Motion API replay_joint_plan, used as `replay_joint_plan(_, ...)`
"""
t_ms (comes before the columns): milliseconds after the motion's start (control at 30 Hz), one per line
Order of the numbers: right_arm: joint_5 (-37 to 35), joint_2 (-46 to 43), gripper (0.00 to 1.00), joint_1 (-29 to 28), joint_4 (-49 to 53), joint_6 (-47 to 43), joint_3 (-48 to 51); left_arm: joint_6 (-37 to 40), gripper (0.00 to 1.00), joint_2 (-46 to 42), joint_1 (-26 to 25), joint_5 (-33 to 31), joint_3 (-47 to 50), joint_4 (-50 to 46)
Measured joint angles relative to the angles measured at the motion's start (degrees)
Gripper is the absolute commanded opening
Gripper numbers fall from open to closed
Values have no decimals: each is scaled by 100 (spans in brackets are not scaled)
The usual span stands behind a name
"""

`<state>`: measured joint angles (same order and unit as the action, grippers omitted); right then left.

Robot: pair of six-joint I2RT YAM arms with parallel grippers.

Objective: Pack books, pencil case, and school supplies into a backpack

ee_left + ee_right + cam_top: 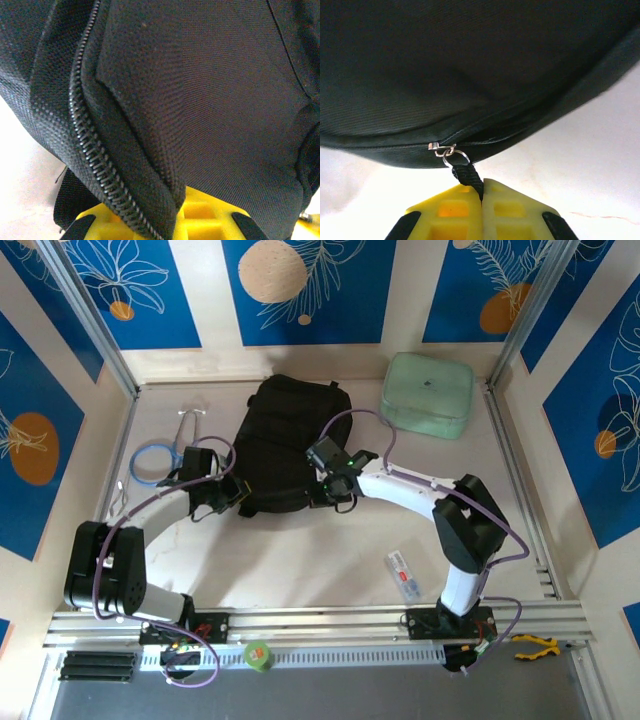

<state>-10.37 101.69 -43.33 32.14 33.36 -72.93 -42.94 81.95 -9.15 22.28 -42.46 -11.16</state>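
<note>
Backpack (285,440) lies flat mid-counter (300,560), with both hands at its near edge. Right hand (482,200) is clenched tight on the black pull strap (466,176). The ring and slider (440,146) sit just past its fingertips, and a seam line runs off to the right. Whether that seam is parted anywhere, I can't tell.

Left hand (172,222) is clamped on a fold of the bag's fabric, right beside the zipper teeth (82,145). That looks like the anchor. So this reads as the unzip, with the packing not yet begun.

To do it well, the right hand should draw the strap along the line of the teeth and stay low to the bag, not lift it. An upward tug would likely just raise the soft bag off the counter. The left hand should hold firm and pull gently the opposite way so the track stays taut. Slack fabric tends to bunch at a slider and jam it.

Where the zip curves, the wrist should turn with it. The strap is limp webbing and could slide out of a straight pinch, so steady and slow is best. The mouth needs to open wide.

A small clear packet lies on the counter by the right arm's base, well apart from the bag.
</note>
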Motion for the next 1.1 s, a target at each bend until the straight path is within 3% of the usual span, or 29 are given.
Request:
replay_joint_plan(333,-407,142,0,459,535,214,-538,129,2,-164,-118,0,173,-39)
replay_joint_plan(867,-153,909,0,925,1353,-181,-1460,507,1,-348,-448,22,310,-221)
replay_joint_plan(1100,-236,616,0,920,1158,245,-1091,553,4,-579,-656,20,317,-433)
